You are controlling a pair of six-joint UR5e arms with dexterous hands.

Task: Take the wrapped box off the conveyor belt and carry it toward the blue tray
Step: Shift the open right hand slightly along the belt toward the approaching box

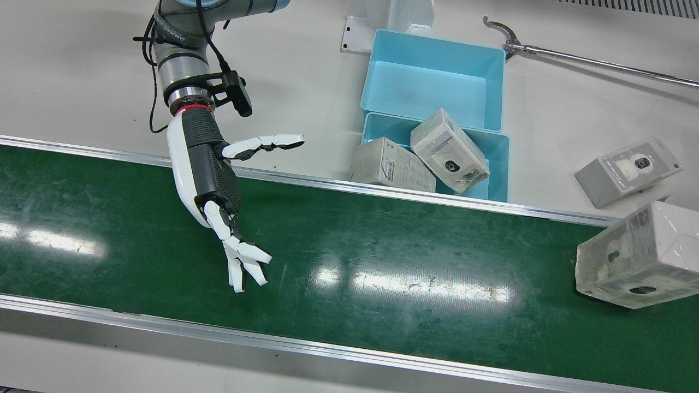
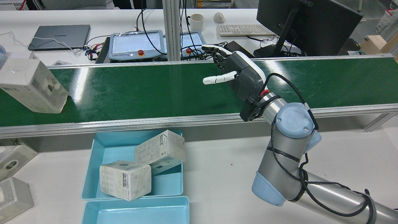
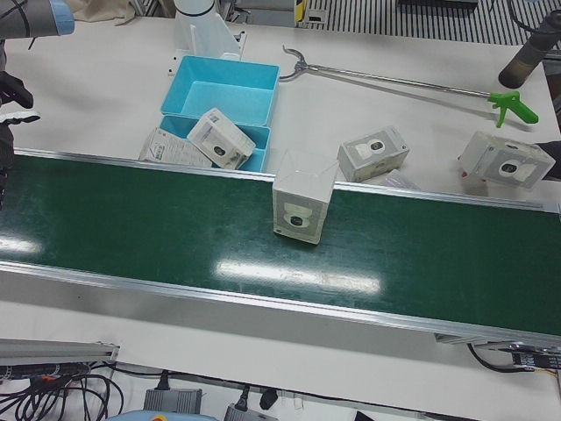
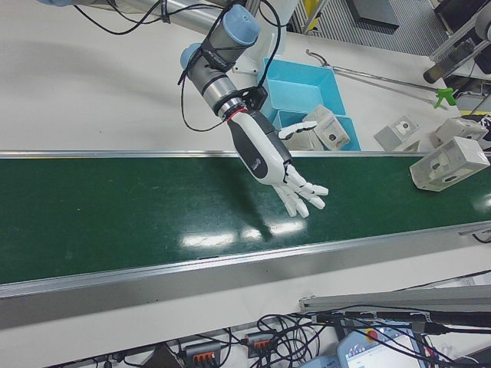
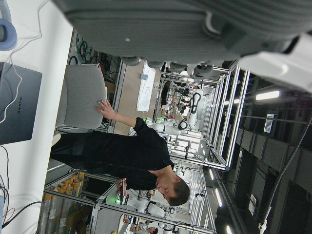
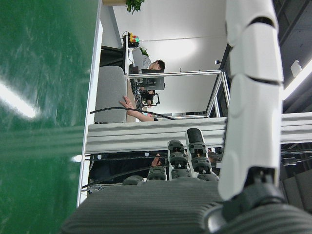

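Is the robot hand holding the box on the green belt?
No, the right hand is open and empty, far along the belt from the wrapped box.

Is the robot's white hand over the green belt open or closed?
Open. The right hand hangs over the conveyor belt with fingers spread and nothing in it; the wrapped box sits far along the belt.

Wrapped box [image 1: 639,256] cut by front view's right edge; left hand [image 5: 195,29] seen only as blurred underside.

A long metal reacher tool with a green handle [image 3: 394,83] is lying on the white table [image 3: 105,96]. A grey laptop [image 2: 59,36], white mug [image 2: 196,22] and white keyboard [image 2: 244,30] are sitting on the far desk.
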